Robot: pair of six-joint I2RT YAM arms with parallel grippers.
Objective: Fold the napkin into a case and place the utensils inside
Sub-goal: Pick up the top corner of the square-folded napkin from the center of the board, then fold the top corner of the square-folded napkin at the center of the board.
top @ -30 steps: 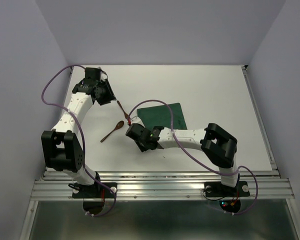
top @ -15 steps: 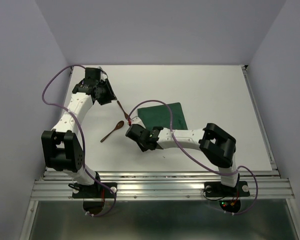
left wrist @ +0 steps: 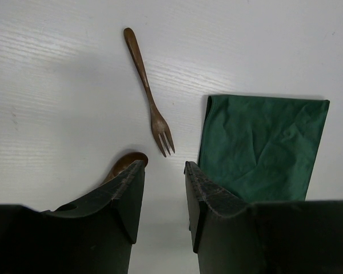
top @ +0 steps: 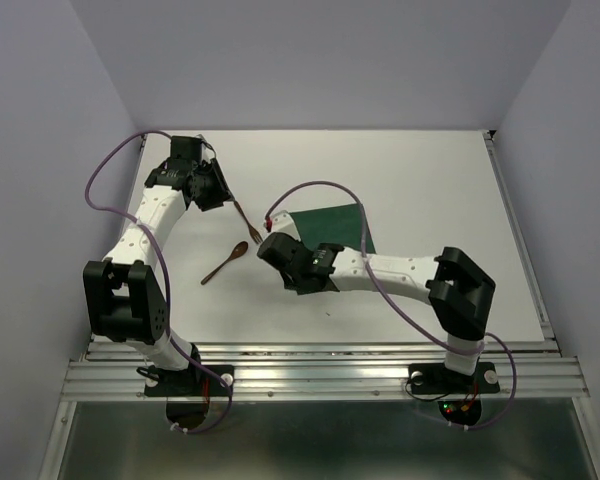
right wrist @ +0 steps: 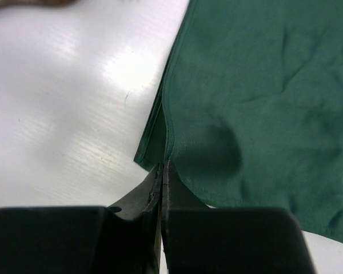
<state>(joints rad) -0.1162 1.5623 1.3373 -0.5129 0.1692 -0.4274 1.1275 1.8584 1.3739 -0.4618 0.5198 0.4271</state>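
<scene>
The one folded napkin (top: 325, 225) lies on the table (top: 410, 170) right of centre, its near part hidden under the right arm from above; how many layers it has is hard to make out. The right gripper (right wrist: 162, 168) is clenched on its raised left edge. One fork (left wrist: 146, 91) and one spoon (left wrist: 126, 162), the spoon's handle hidden behind a finger, lie left of the napkin below the left gripper (left wrist: 164, 168), whose jaws stand apart, holding nothing.

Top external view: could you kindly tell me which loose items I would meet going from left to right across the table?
spoon → fork → napkin
</scene>
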